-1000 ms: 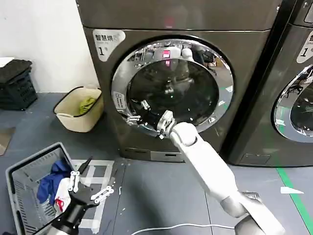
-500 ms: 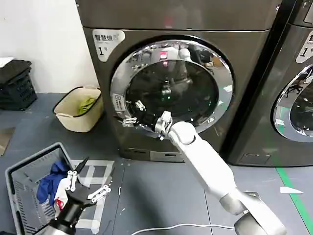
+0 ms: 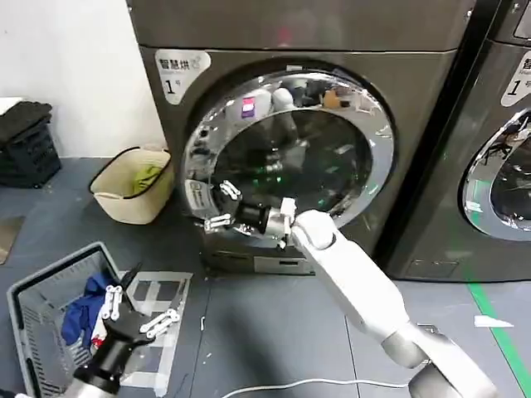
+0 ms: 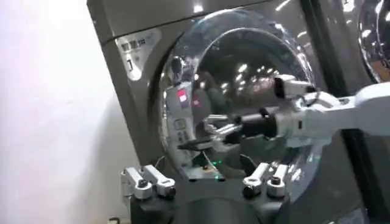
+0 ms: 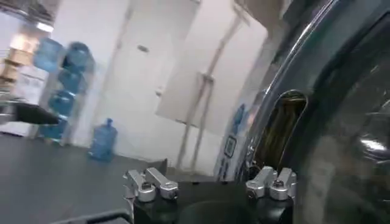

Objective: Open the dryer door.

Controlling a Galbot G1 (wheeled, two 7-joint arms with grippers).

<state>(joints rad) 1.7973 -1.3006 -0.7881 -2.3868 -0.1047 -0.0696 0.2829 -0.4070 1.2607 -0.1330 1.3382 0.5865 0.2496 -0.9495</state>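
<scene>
1. The dryer (image 3: 299, 50) stands straight ahead, dark grey, with a "1" sticker (image 3: 184, 73) at its upper corner. A second machine (image 3: 498, 141) sits just beside it on your right; leave that one alone.
2. The door (image 3: 286, 157), chrome rim around dark glass, fills most of the dryer front. Its left edge looks slightly lifted off the cabinet, so I judge it unlatched and barely ajar, hinged on the right side.
3. Your right arm (image 3: 357, 282) reaches across to the door's lower-left rim. Keep the forearm clear of the glass as the door swings out.
4. The right claw (image 3: 222, 206) is at that rim with its fingers apart, one white finger above and one below the edge. Whether either finger actually touches the chrome, can't tell.
5. To do it well, hook the rim edge and pull toward you along an arc around the right-side hinge, not straight back. Go slow, since chrome is slick and the fingers could slip off.
6. The left claw (image 3: 137, 307) hovers low over the floor, fingers apart, near a grey basket (image 3: 33, 332) with clothes. Keep it parked there, out of the door's swing path.
</scene>
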